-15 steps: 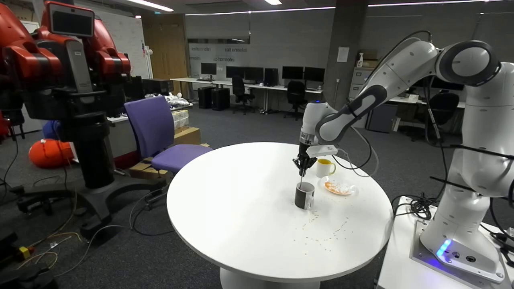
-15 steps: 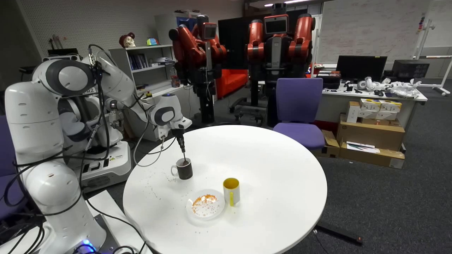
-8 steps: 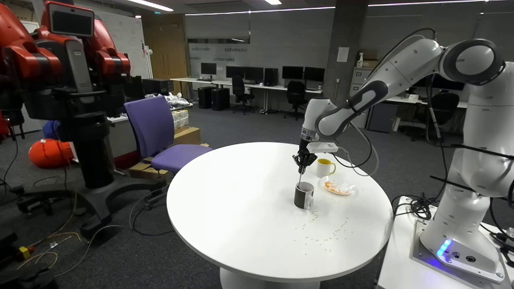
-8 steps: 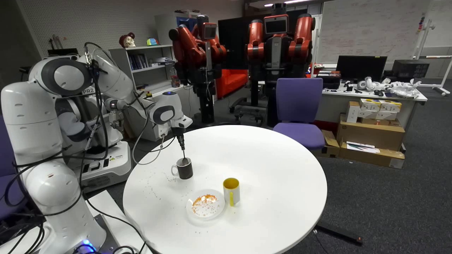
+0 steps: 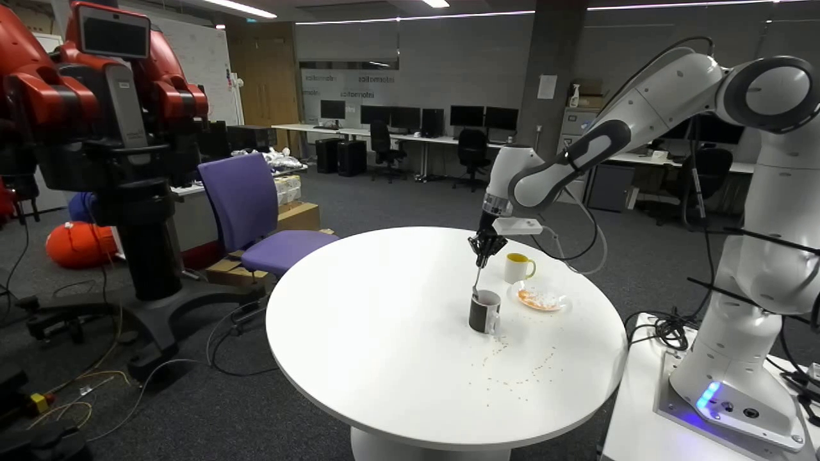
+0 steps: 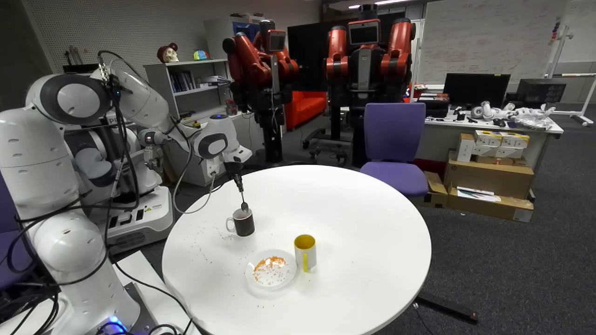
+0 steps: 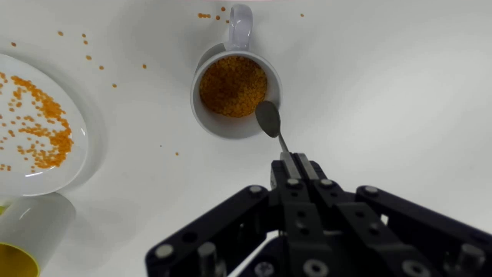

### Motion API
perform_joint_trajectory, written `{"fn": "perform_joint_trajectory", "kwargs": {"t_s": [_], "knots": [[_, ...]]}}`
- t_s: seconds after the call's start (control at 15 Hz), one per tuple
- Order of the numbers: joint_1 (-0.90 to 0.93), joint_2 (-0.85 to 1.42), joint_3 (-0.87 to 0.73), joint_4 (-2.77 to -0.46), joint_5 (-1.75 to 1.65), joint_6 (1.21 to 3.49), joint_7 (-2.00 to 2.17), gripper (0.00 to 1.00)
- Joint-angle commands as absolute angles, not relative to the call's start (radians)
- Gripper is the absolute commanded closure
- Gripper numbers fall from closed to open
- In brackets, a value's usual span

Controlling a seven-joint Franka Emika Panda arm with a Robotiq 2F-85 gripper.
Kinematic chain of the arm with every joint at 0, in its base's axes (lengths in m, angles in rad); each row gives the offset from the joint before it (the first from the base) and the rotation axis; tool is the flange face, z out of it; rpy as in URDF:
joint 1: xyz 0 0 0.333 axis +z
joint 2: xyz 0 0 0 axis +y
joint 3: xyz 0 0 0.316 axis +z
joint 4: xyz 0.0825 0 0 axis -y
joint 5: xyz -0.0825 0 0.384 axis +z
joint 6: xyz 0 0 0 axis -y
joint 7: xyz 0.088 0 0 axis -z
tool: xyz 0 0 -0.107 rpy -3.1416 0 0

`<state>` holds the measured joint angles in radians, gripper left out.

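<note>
In the wrist view, I am seeing the claw clamped on the handle of a metal spoon, its two sides standing nearly together because this handle is so thin. The spoon's bowl is hanging at the rim of a dark-sided mug; whether it is touching, I cannot tell. The claw is holding it by the handle, I suppose, so that the bowl is reaching low while the claw is having room above the rim. The mug is standing upright, which is helping the orange grains to lie inside, and its handle is pointing away from the claw. At the left, a white plate is carrying more of them, a yellow-lined mug is standing just beside it, and loose grains are lying around. In an exterior view, the white arm is reaching over the round desk, and the spoon is leaning a little. For sideways movement, I judge, the dark-sided mug's wall is standing most in the way. In an exterior view, the plate is lying well apart from the spoon, a grey cable is looping beside the arm, and a purple chair is standing beyond the desk.
</note>
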<state>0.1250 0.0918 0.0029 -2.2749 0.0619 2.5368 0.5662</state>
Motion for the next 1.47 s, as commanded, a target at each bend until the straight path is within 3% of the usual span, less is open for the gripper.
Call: {"fn": "perform_joint_trajectory", "kwargs": {"t_s": [0.0, 1.27, 1.4], "knots": [[0.114, 0.005, 0.015, -2.319, 0.026, 2.537, 0.575, 0.99], [0.108, 0.027, 0.031, -2.283, -0.059, 2.412, 0.595, 0.99], [0.108, 0.033, 0.031, -2.284, -0.053, 2.416, 0.588, 0.71]]}}
